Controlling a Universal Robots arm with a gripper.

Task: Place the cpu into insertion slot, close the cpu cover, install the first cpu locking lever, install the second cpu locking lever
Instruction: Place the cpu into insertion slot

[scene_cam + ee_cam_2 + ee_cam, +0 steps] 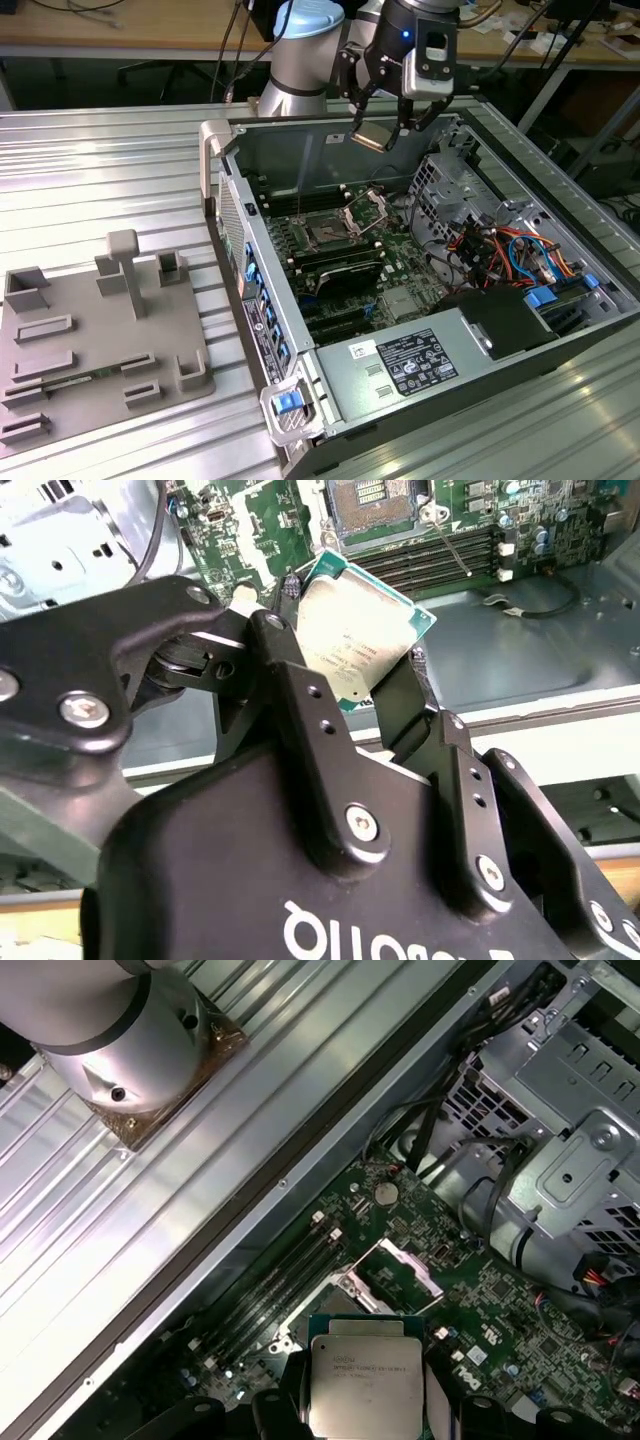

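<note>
While the arm hangs over the open computer case [300, 150], its gripper [385, 128] is closed in on the cpu [371, 136], with one black finger on each of two opposite edges and the chip pinched between them. Exterior view: the chip is in the air near the case's far wall, tilted and well clear of the motherboard [400, 270] below. Second wrist view: the cpu [360, 640] shows its silvery-grey top with a thin green rim around it, and the fingers [300, 695] press against its sides. First wrist view: the cpu [365, 1388] sits between the fingertips of the gripper [365, 1400], with the board under it. The socket [328, 233] lies uncovered near the middle of the board. The cpu cover [365, 208] stands swung up off it, tilted, its open centre plain to see; in the first wrist view the cover [395, 1272] lies just past the held chip. A power supply [405, 365] with a white label fills the near end of the case. On the exterior view's left, a grey moulded fixture plate [90, 340] rests on the ribbed metal table [100, 170], beside the case.
</note>
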